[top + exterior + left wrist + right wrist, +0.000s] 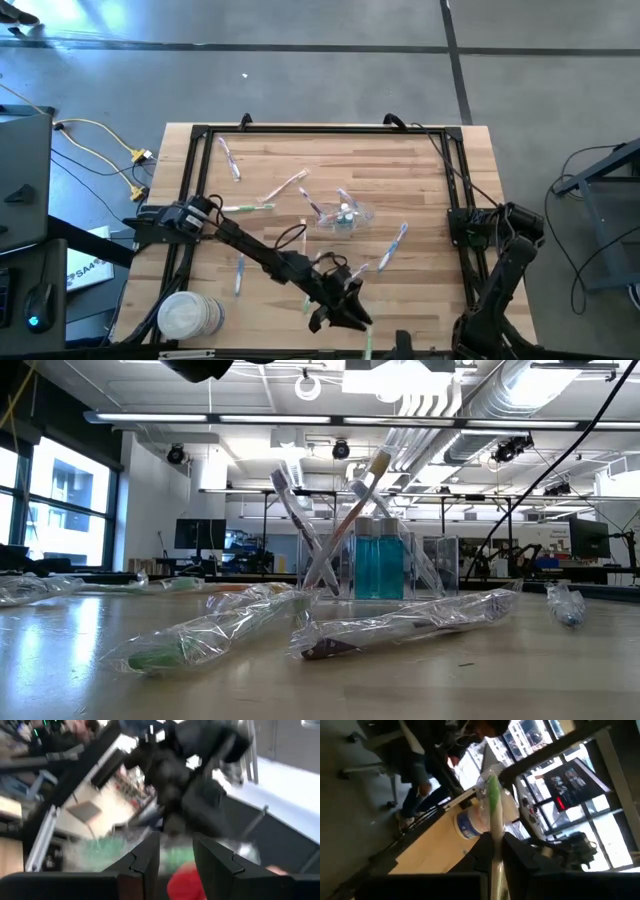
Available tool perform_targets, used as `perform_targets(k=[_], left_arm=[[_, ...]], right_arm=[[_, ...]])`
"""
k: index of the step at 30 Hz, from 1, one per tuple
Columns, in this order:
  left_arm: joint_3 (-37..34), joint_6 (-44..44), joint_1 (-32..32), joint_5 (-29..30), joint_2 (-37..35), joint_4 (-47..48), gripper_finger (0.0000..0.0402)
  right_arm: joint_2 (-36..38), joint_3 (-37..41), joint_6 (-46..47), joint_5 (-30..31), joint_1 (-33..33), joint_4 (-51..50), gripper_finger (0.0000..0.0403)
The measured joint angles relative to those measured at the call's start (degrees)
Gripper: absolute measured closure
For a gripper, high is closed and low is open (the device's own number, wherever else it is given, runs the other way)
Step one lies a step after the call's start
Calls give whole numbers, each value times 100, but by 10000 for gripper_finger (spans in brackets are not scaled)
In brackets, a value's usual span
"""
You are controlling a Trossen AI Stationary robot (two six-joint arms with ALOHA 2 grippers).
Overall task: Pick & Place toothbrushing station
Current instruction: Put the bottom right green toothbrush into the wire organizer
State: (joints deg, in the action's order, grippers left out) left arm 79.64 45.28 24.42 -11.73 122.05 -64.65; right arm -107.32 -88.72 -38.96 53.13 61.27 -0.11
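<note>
The right gripper, at the bottom edge of the high view, is clamped on a slim green plastic-wrapped toothbrush. The left gripper hangs over the lower middle of the wooden table; it is partly open. The small transparent plastic container stands mid-table, with toothbrushes in it.

Little can be read here. In the high view a white sheet lying off the left edge of the surface carries dark printed letters that look like "SAA", with the remainder too small to make out. A dark screen in the room, seen in the right wrist view, shows red marks that are not legible. Neither the wrapped toothbrushes nor the transparent container show any readable print.
</note>
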Motion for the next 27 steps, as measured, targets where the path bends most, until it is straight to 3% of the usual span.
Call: perform_targets(k=[4, 12, 22, 27], left_arm=[[4, 2, -10, 58, -12, -231, 284], [4, -213, -7, -151, -12, -140, 284], [4, -1725, -8, -142, -12, -104, 284], [4, -3031, -2, -123, -12, 108, 284]], right_arm=[[-5, 3, 21, -227, -57, -32, 385], [-5, 3, 181, 246, 4, 413, 385], [-5, -1, 939, 600, 345, 1493, 385], [-3, -1, 1310, 974, 291, 1863, 385]])
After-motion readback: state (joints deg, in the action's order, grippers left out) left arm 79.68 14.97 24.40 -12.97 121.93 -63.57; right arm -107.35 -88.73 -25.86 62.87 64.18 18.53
